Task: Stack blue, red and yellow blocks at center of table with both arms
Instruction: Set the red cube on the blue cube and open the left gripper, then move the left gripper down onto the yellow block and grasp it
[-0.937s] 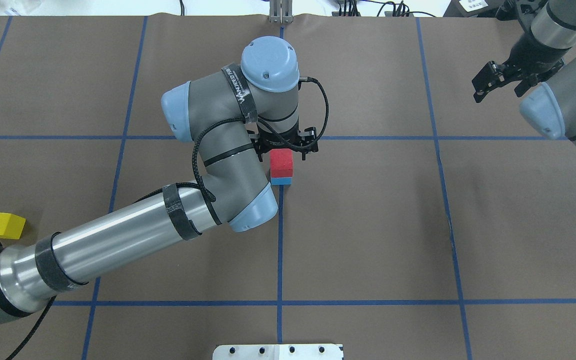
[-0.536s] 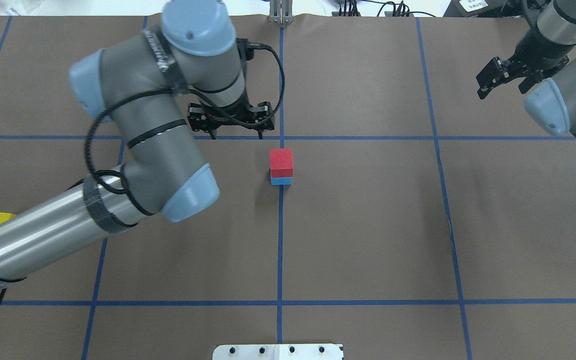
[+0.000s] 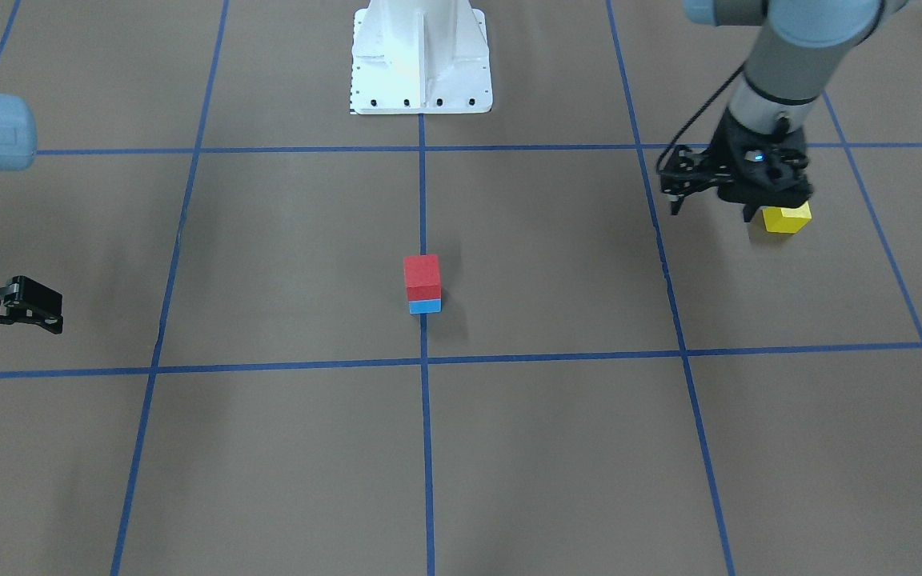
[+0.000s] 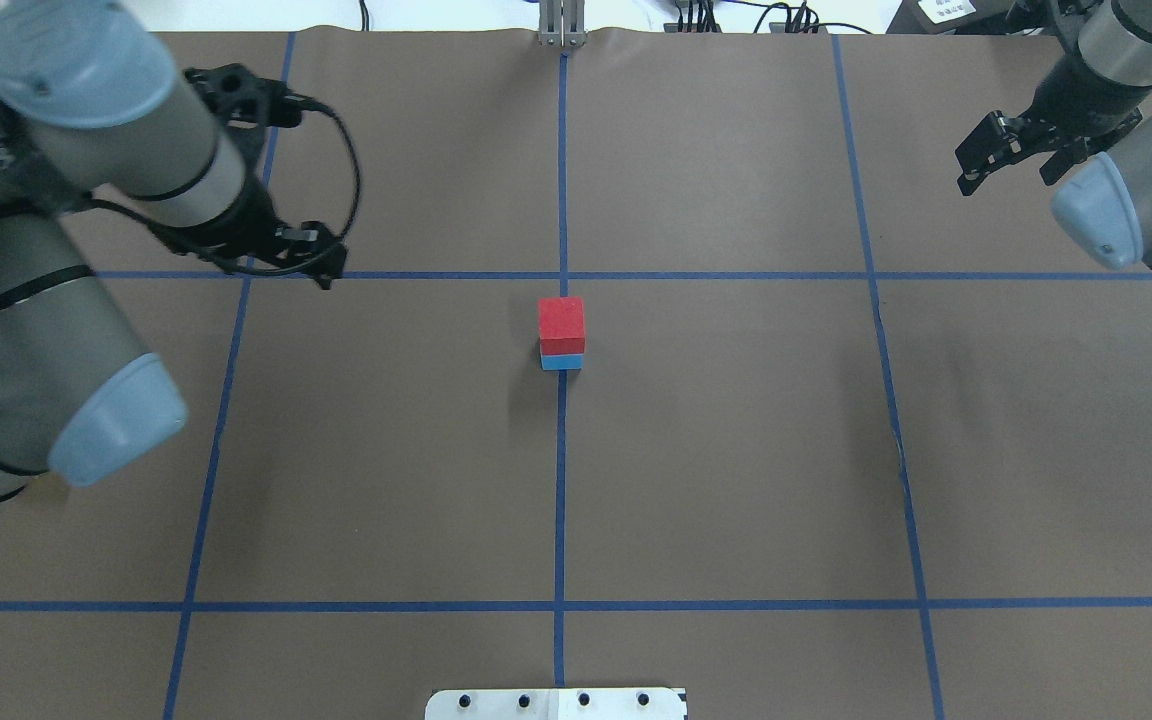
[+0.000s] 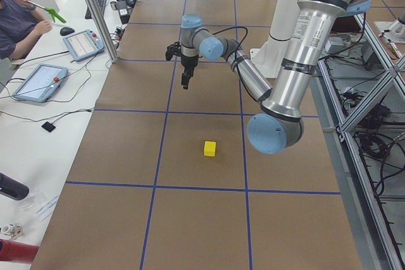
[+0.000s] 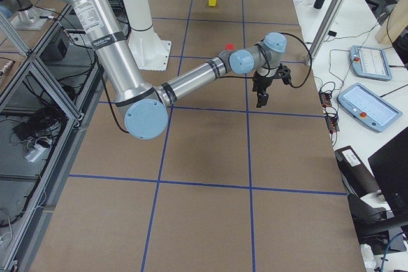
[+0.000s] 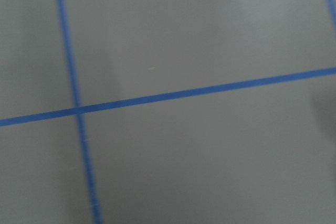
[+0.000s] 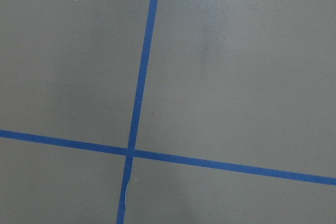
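**A:** What shows from the front?

**B:** The red block sits on top of the blue block in the middle of the worktop. The yellow block lies alone at about 3 o'clock. The left gripper looks just beside it here. Its fingers are apart and hold nothing. The right gripper is at 9 o'clock, and its fingers are apart too.

**A:** And from above?

**B:** The two-block stack is in the middle. The left gripper is between 9 and 10 o'clock. The right gripper is at 2 o'clock. Both are empty.

**A:** From the left side?

**B:** The yellow block lies by itself. The left gripper is up high and well apart from it.

**A:** From the right side?

**B:** The right gripper points down and touches nothing.

**A:** And the wrist cameras?

**B:** They show only brown worktop and blue lines.
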Tool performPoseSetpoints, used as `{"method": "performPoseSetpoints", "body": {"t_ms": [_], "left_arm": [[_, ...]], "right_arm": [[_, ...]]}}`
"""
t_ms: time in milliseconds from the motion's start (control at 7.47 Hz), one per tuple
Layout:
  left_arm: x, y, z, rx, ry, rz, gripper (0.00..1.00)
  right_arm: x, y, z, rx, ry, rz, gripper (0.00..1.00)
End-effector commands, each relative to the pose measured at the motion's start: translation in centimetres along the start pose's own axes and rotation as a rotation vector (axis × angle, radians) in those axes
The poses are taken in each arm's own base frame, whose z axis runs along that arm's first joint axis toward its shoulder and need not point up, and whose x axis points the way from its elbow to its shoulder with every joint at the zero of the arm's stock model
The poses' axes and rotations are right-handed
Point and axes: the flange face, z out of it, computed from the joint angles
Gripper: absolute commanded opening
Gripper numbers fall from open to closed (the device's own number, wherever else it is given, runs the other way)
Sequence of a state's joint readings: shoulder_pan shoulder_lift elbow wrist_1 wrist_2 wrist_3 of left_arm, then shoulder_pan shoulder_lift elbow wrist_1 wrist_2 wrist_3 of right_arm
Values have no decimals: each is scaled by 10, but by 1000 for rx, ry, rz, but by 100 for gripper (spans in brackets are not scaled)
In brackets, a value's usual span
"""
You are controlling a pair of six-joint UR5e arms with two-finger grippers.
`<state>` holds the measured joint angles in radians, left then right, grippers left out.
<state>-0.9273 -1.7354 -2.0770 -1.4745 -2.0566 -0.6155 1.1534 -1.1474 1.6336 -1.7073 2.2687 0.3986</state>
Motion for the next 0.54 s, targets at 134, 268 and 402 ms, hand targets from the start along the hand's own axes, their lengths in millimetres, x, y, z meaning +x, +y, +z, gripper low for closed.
{"method": "performPoseSetpoints", "body": {"t_ms": [134, 268, 402], "left_arm": [[-161, 100, 70, 12, 26, 8, 100], [-182, 107, 95, 17, 30, 5, 100], [-191, 108, 110, -2, 21, -5, 100]], "right_arm": [[-1, 0, 0, 1, 1, 3, 99], [-1, 0, 0, 1, 1, 3, 99], [-1, 0, 0, 2, 0, 2, 99]]}}
